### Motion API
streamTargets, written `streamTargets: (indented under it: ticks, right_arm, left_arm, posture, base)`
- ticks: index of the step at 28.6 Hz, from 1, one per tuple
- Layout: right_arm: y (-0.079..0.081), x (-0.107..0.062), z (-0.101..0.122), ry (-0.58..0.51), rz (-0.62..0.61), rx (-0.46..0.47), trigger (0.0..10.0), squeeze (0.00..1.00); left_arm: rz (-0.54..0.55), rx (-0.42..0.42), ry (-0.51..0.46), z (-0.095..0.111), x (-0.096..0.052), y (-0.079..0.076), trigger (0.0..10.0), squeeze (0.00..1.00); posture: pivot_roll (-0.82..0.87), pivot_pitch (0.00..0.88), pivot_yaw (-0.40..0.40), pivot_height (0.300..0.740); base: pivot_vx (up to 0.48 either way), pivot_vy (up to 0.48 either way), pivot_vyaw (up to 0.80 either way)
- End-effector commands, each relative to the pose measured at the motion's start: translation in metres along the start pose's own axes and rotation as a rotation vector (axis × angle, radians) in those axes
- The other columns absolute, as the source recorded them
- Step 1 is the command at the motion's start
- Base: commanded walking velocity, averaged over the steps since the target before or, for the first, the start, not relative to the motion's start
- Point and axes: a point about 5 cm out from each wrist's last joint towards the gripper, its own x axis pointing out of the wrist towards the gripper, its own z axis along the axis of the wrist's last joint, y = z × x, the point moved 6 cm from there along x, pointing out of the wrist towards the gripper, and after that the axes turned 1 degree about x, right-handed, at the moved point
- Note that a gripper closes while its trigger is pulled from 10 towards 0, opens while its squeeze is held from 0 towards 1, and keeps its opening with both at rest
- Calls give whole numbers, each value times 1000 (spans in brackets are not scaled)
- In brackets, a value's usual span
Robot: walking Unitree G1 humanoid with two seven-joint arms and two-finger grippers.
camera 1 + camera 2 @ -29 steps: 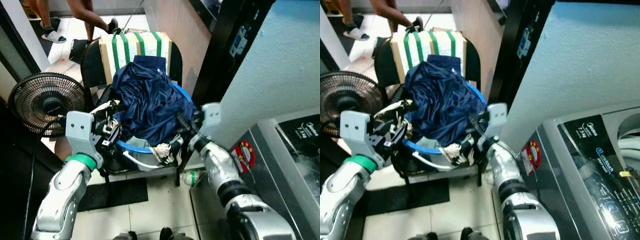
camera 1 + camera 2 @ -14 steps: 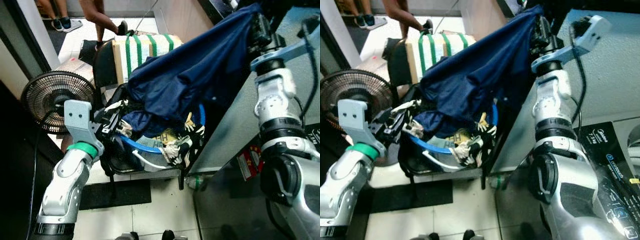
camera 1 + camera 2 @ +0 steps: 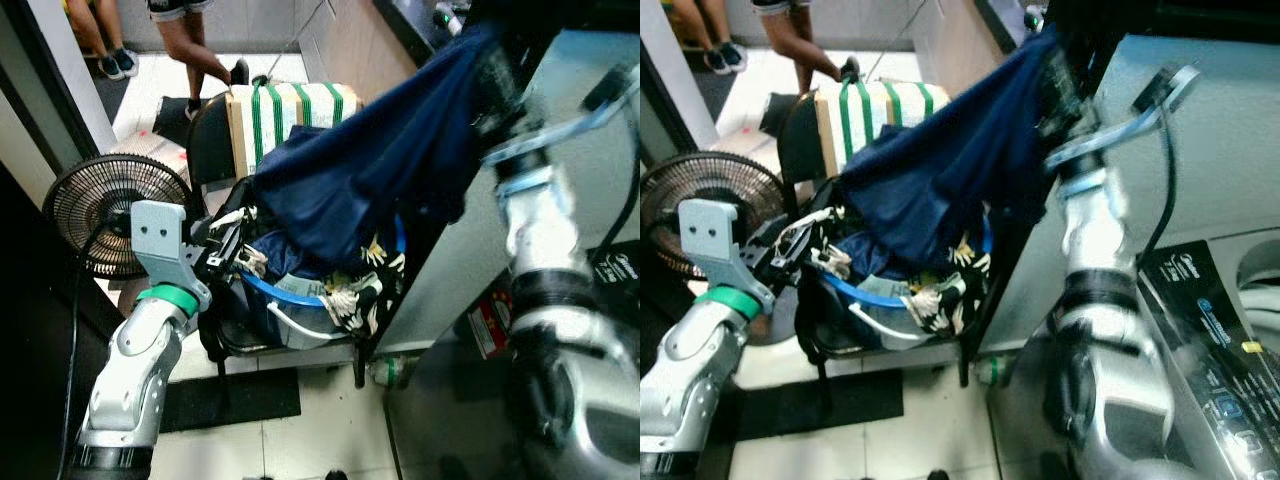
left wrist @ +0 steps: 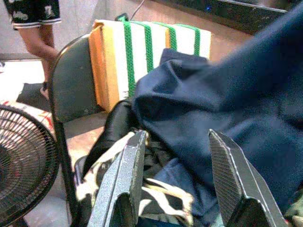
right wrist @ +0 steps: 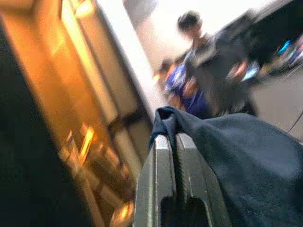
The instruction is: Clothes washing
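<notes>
While the left gripper (image 4: 173, 184) hovers with fingers parted over the blue laundry basket (image 3: 290, 298) at 9 o'clock, the right gripper (image 5: 176, 142) at 1 o'clock is clamped on the navy garment (image 3: 380, 160), which stretches from the basket up to it.

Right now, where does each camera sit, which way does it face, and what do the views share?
Left and right eye views: head, looking down at the blue laundry basket; both silver arms show.
Left wrist view: along open black fingers toward the green-striped box.
Right wrist view: raised high, along fingers shut on cloth.
Shared: the navy blue garment.
</notes>
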Motion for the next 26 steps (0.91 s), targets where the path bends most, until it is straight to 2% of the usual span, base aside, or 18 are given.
streamTargets:
  ticks: [1, 2, 3, 5, 9, 12, 15, 17, 18, 19, 20, 21, 22, 23, 24, 25, 26]
  right_arm:
    - [36, -4, -23, 93, 150, 27, 0, 0]
    - [63, -14, -36, 114, 229, 133, 0, 0]
    - [63, -14, -36, 114, 229, 133, 0, 0]
    - [72, -16, -29, 78, 254, 204, 0, 0]
    - [77, -14, -18, 17, 252, 263, 0, 0]
    - [64, -14, -14, -36, 163, 270, 0, 0]
    - [30, -15, -2, -131, -37, 238, 0, 0]
    - [30, -15, -2, -131, -37, 238, 0, 0]
    - [16, -16, 8, -174, -104, 222, 0, 0]
    - [1, -14, 34, -259, -146, 201, 0, 0]
    - [1, -14, 34, -259, -146, 201, 0, 0]
    - [-11, -12, 71, -380, -165, 195, 0, 0]
    - [-11, -12, 71, -380, -165, 195, 0, 0]
    - [-20, -17, 166, -690, -127, 225, 0, 0]
    - [-20, -17, 166, -690, -127, 225, 0, 0]
    - [-19, -24, 205, -821, -85, 242, 0, 0]
    - [-19, -24, 205, -821, -85, 242, 0, 0]
  left_arm:
    - [-9, -2, 27, -10, -4, -3, 10000, 0]
    - [-16, -4, 30, -11, -5, -6, 10000, 0]
    - [-16, -4, 30, -11, -5, -6, 10000, 0]
    - [-20, -5, 32, -12, -5, -7, 10000, 0]
    - [-26, -9, 34, -13, -5, -9, 10000, 0]
    - [-30, -10, 37, -14, -6, -11, 10000, 0]
    - [-29, -8, 38, -15, -7, -11, 10000, 0]
    - [-29, -8, 38, -15, -7, -11, 10000, 0]
    - [-28, -7, 38, -15, -7, -11, 10000, 0]
    - [-27, -5, 37, -14, -7, -10, 10000, 0]
    - [-27, -5, 37, -14, -7, -10, 10000, 0]
    - [-25, -4, 37, -14, -7, -9, 10000, 0]
    - [-25, -4, 37, -14, -7, -9, 10000, 0]
    - [-26, 0, 37, -14, -7, -8, 10000, 0]
    - [-26, 0, 37, -14, -7, -8, 10000, 0]
    - [-26, 1, 37, -13, -7, -8, 10000, 0]
    - [-26, 1, 37, -13, -7, -8, 10000, 0]
  posture:
    - [82, 38, 5, 740]
    - [80, 41, 6, 740]
    - [80, 41, 6, 740]
    - [78, 44, 8, 740]
    - [72, 48, 10, 740]
    - [71, 48, 10, 740]
    - [79, 45, 6, 740]
    - [79, 45, 6, 740]
    - [83, 43, 7, 740]
    - [83, 43, 7, 740]
    - [83, 43, 7, 740]
    - [85, 44, 9, 740]
    - [85, 44, 9, 740]
    - [84, 43, 7, 740]
    - [84, 43, 7, 740]
    - [84, 43, 7, 740]
    - [84, 43, 7, 740]
  base:
    - [0, 0, 0]
    - [0, 0, 0]
    - [0, 0, 0]
    - [0, 0, 0]
    - [0, 0, 0]
    - [0, 0, 0]
    - [0, 0, 0]
    - [0, 0, 0]
    - [0, 0, 0]
    - [0, 0, 0]
    - [0, 0, 0]
    - [0, 0, 0]
    - [0, 0, 0]
    - [0, 0, 0]
    - [0, 0, 0]
    - [0, 0, 0]
    - [0, 0, 0]
